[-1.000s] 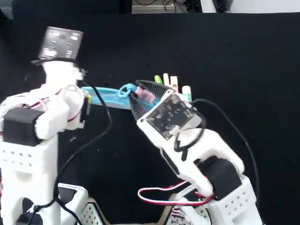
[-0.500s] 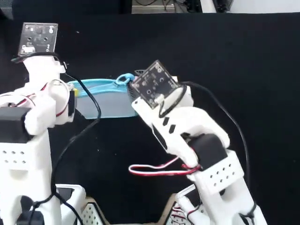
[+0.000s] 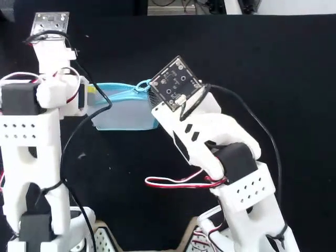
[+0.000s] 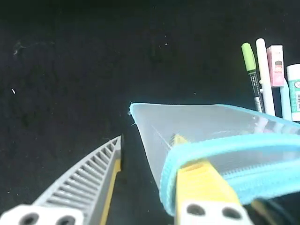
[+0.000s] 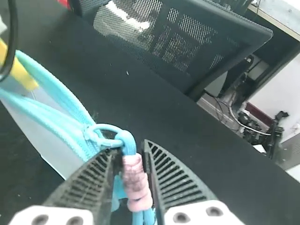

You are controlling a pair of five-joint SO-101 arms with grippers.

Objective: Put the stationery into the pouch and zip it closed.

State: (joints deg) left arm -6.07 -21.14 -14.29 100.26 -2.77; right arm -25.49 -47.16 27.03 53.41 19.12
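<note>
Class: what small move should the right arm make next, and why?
Probably open the right gripper and release the zipper pull: its jaws pinch the pull, the pouch mouth gapes from the slider back to the left gripper, and the pens lie outside on the table.

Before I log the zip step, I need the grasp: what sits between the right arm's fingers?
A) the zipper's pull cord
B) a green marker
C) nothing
A: the right wrist view shows the fingers pinching the pink-beaded pull cord of the pouch.
</note>
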